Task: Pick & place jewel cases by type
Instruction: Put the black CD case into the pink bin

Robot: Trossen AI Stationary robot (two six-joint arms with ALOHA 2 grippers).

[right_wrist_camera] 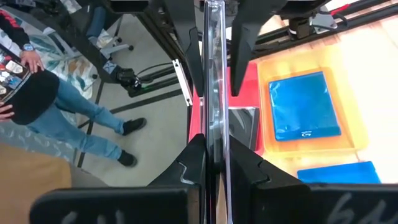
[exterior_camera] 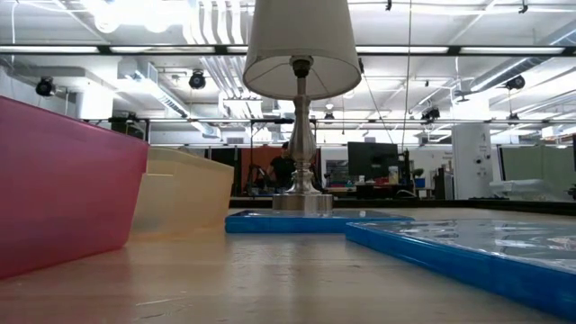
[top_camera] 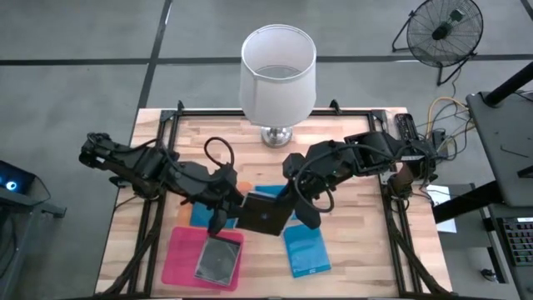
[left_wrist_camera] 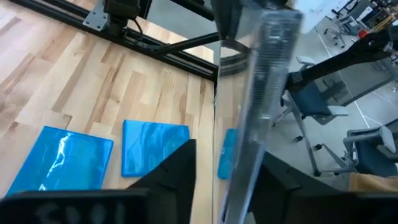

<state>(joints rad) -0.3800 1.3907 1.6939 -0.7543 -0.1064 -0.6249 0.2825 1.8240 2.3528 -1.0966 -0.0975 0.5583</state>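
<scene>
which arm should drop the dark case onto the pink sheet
Left. The right gripper grips, and the left is closing on, the dark jewel case mid-table, a handover. The left gripper sits right above the pink sheet, where another dark case lies; the right gripper is farther away.

Counter (top_camera: 350,258): pale wood with plank grain.
Jewel case between both arms (top_camera: 265,214): dark grey seen from above; clear along its edge.
Loose jewel case (top_camera: 306,251): bright blue.
Tray (top_camera: 179,258): pink, with a silvery-grey case (top_camera: 218,260) in it.
Second tray (right_wrist_camera: 264,134): orange, with a blue case (right_wrist_camera: 303,106) inside.
Lamp shade (top_camera: 277,72): white.
Fingers (right_wrist_camera: 252,171): black.
</scene>
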